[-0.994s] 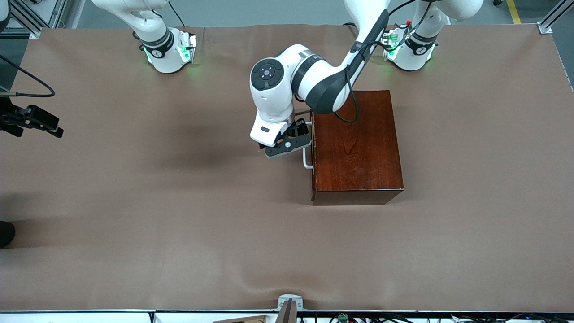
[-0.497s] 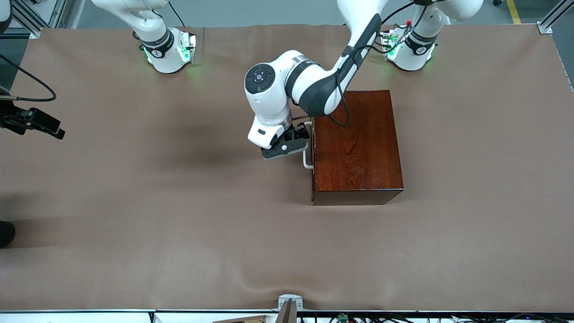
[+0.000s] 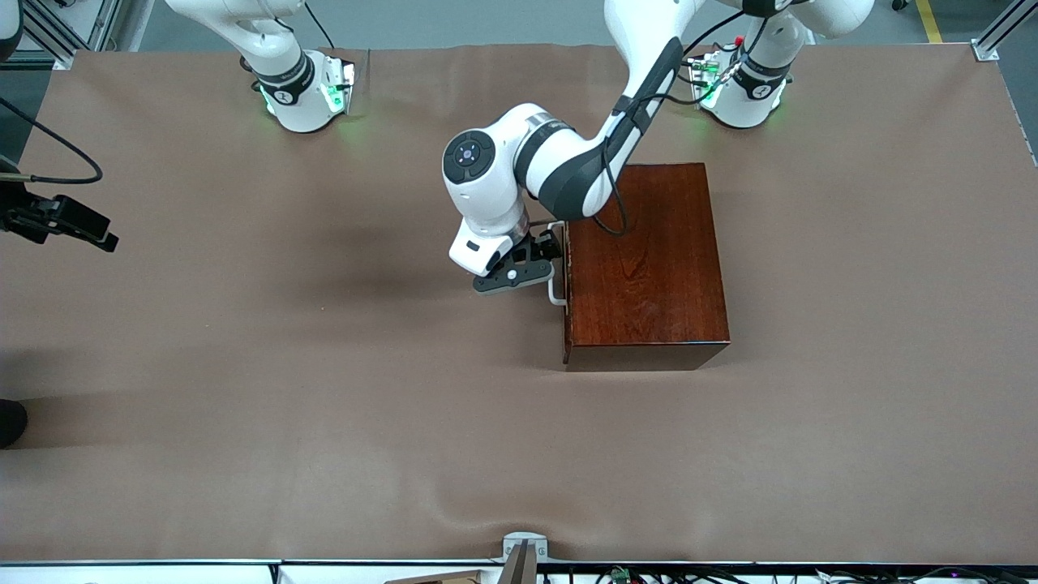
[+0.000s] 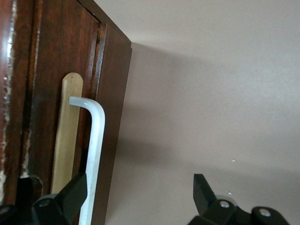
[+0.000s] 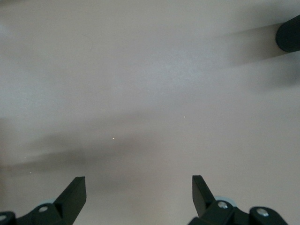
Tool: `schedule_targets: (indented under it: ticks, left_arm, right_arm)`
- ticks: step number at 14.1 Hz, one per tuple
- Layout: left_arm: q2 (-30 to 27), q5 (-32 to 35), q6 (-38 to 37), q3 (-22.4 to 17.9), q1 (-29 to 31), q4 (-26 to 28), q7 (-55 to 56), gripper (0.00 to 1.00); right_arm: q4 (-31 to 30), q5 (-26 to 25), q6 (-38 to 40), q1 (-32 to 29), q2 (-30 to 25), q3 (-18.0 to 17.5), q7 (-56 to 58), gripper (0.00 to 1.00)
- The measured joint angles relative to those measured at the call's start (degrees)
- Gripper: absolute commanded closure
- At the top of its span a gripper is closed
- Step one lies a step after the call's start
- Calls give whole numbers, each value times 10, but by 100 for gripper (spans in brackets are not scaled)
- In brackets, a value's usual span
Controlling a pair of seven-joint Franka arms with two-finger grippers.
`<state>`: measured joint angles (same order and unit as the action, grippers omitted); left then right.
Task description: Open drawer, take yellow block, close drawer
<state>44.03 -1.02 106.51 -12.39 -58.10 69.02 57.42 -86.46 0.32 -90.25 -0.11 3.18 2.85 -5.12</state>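
The left gripper [image 4: 138,199] is standing wide open in front of the drawer [image 4: 65,93], one finger [image 4: 70,194] seemingly slipping between the white bar handle [image 4: 93,154] and the drawer's face. The drawer is sitting shut in the glossy wooden box [image 3: 645,259], which looks heavy enough to stay put. The handle is stiff and smooth, so mid-bar is probably the best hold. The yellow block is not showing, presumably inside. The right gripper [image 5: 138,199] is waiting, fingers spread, over the bare brown table cover [image 3: 243,365]. Nothing is blocking the pull.
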Motion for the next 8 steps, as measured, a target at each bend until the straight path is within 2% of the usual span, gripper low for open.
schedule_targets:
  ticks: [8]
  left_arm:
    - [8, 1, -34, 1, -9, 1, -13, 0]
  right_arm:
    - [0, 0, 0, 0, 0, 0, 0, 0]
